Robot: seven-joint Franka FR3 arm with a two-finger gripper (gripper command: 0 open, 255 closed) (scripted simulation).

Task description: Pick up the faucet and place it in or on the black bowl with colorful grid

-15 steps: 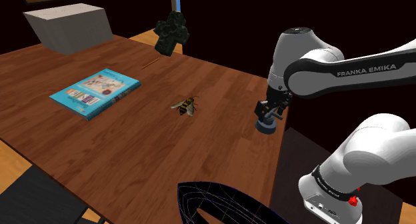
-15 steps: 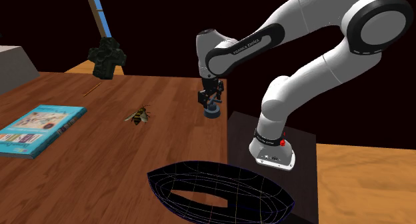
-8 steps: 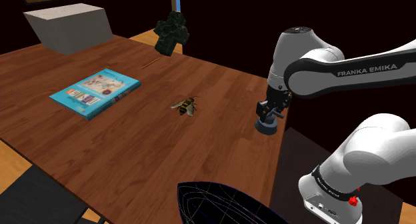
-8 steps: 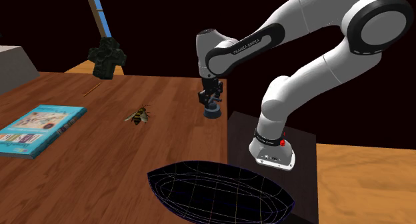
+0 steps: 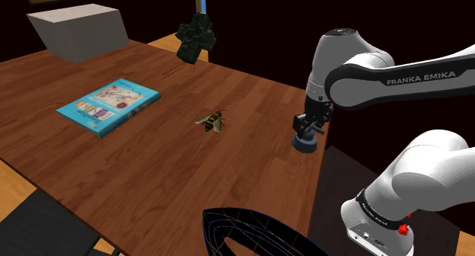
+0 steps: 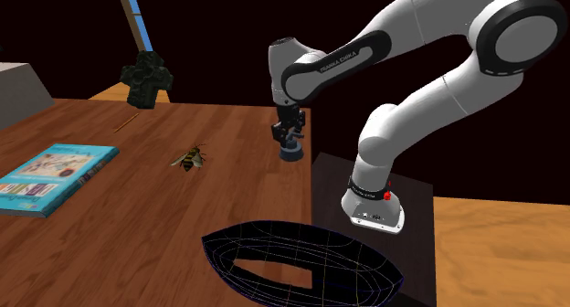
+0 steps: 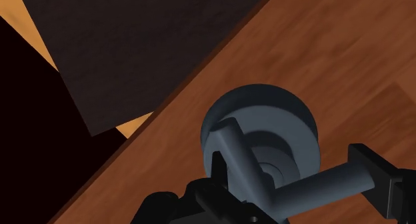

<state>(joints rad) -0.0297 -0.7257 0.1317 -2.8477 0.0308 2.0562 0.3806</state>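
The faucet (image 5: 305, 143) is a small blue-grey piece with a round base, at the wooden table's edge next to the stand. My gripper (image 5: 307, 132) points down from above and is shut on it. In the second exterior view the gripper (image 6: 290, 139) clasps the faucet (image 6: 291, 152) the same way. In the wrist view the faucet's (image 7: 267, 133) base and bent pipe sit between the black fingers (image 7: 379, 183) of the gripper (image 7: 300, 186). The black bowl (image 5: 243, 230) with coloured grid lines lies at the table's near edge, also seen as the bowl (image 6: 301, 264) in the second exterior view.
A bee figure (image 5: 212, 121) lies mid-table, a blue book (image 5: 109, 106) further toward the shoulder view's left. A grey box (image 5: 76, 30) and a dark blocky object (image 5: 196, 35) stand at the far side. The dark stand (image 5: 358, 209) borders the table beside the faucet.
The fingers have closed on the faucet. The hand and the faucet have since risen very slightly; nothing else has moved.
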